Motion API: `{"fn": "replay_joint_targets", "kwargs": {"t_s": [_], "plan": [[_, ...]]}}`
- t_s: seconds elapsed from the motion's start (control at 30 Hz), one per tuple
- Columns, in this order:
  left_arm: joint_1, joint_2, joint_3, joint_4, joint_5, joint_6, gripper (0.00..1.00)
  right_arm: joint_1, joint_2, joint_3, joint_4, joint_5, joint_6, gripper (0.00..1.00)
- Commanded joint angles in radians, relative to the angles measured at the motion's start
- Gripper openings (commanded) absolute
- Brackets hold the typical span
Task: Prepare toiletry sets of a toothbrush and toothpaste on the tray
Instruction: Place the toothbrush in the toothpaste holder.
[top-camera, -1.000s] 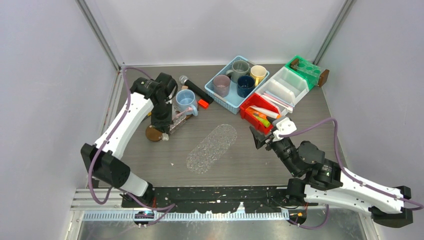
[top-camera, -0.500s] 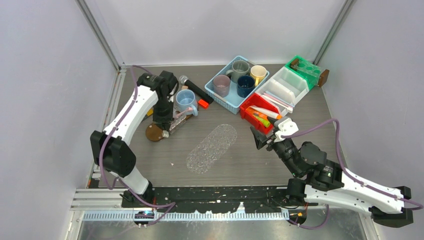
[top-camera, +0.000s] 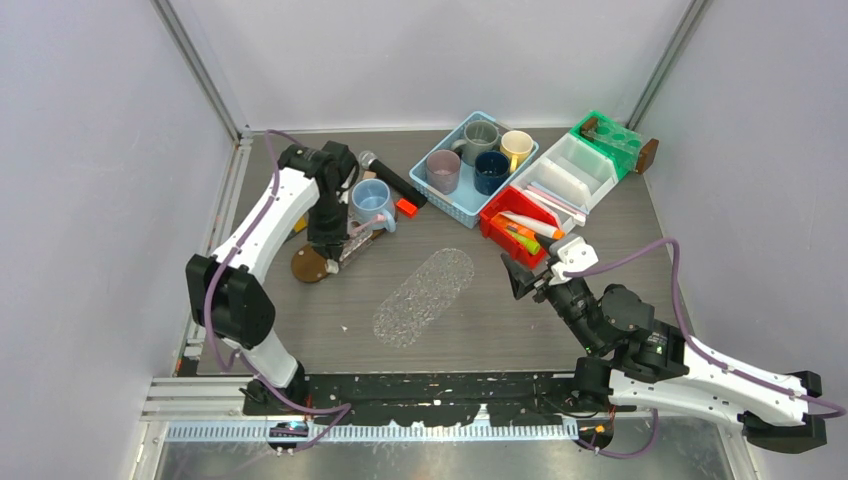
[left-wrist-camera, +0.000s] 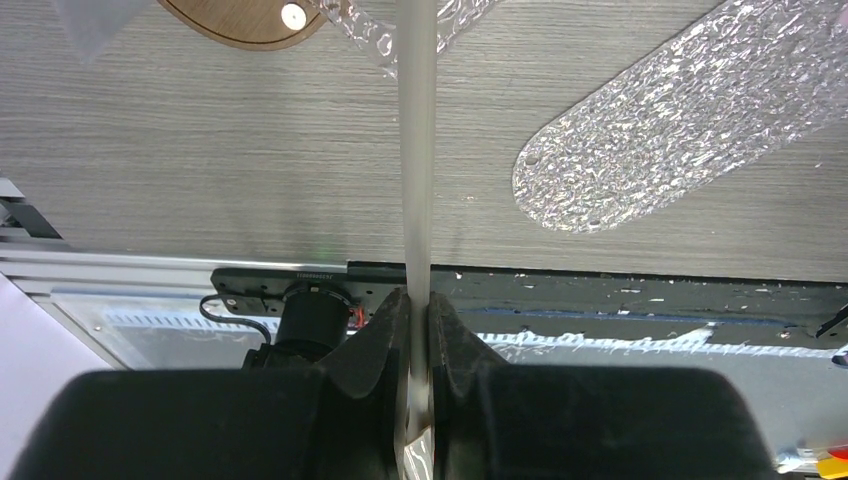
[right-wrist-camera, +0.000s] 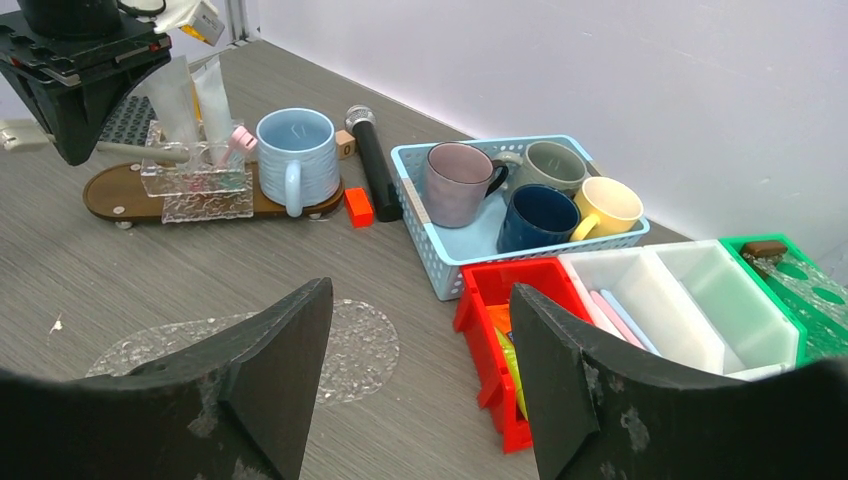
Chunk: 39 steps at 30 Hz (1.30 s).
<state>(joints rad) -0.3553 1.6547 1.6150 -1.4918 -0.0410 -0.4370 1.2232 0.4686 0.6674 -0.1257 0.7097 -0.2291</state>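
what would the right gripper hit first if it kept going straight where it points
Depth is unclear, so I can't tell what the right gripper would reach first.

The mug (right-wrist-camera: 297, 155) is pale blue, the tray (right-wrist-camera: 105, 192) brown, the bin (right-wrist-camera: 476, 305) red, the mat (top-camera: 425, 297) clear and pebbled.

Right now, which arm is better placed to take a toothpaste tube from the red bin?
Right. The right gripper is open and hovers near the red bin, while the left gripper is across the table, closed on a toothbrush at the wooden tray.
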Motion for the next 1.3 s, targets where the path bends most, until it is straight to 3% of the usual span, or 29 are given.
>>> {"fn": "replay_joint_targets", "kwargs": {"t_s": [0.0, 0.67, 1.27], "plan": [[0.011, 0.017, 0.019, 0.036, -0.012, 0.008, 0.1, 0.009, -0.009, -0.007, 0.051, 0.018, 0.006, 0.72], [0.013, 0.062, 0.011, 0.085, -0.061, -0.044, 0.17, 0.037, -0.022, -0.013, 0.058, 0.042, -0.005, 0.72], [0.012, 0.054, -0.026, 0.158, -0.071, -0.119, 0.17, 0.073, -0.047, -0.016, 0.066, 0.066, -0.015, 0.72]]}}
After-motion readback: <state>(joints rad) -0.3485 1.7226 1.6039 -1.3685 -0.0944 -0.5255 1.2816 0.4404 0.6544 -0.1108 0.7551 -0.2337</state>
